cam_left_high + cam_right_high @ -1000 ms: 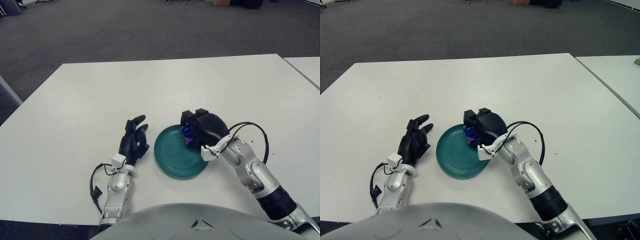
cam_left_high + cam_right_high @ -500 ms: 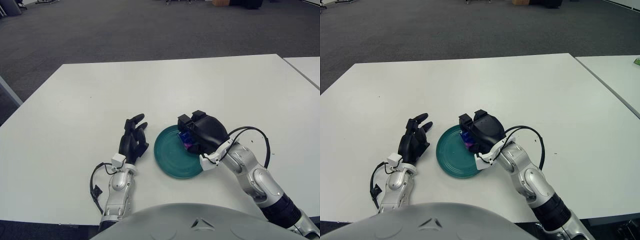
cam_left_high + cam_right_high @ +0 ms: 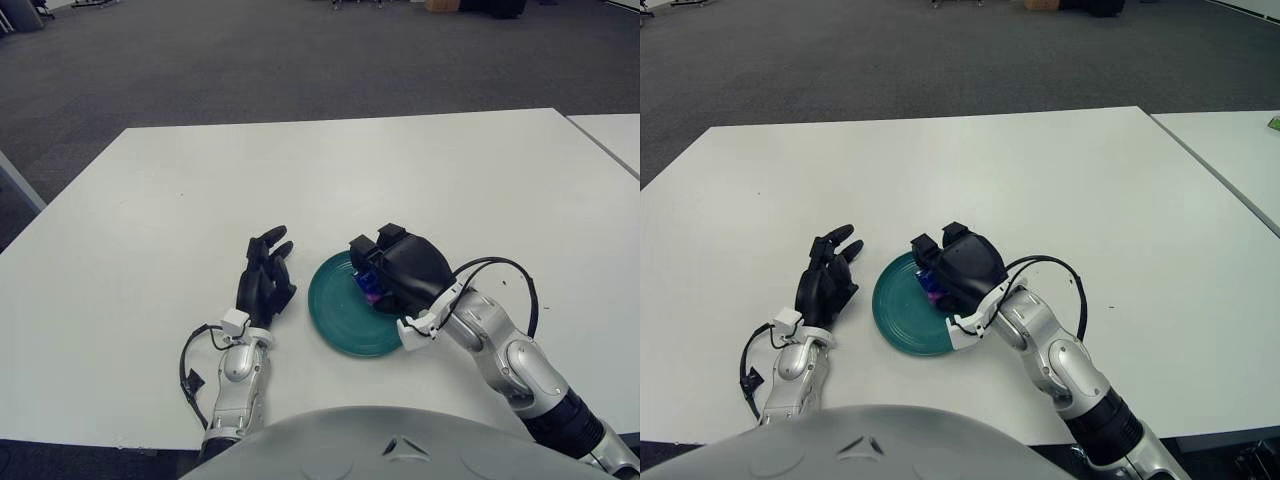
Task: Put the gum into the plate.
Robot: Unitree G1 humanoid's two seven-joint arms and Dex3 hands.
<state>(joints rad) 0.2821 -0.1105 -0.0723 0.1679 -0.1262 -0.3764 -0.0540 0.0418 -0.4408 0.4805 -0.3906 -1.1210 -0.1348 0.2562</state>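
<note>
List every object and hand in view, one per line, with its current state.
gum: gripped in the right hand, over the plate.
plate: flat on the table, upright.
right hand: shut on the gum, over the plate.
left hand: open, idle beside the plate.
table: bearing the plate.

teal plate [image 3: 340,310], blue-purple gum [image 3: 368,287], white table [image 3: 300,180].

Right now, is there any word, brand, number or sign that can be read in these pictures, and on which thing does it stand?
None can be read.
Gum: its blue and purple wrapper shows between the fingers of the right hand, over the plate; any print on it is too small to read.
Plate: plain green, no text.
Left hand: resting on the table, no label visible.
</note>
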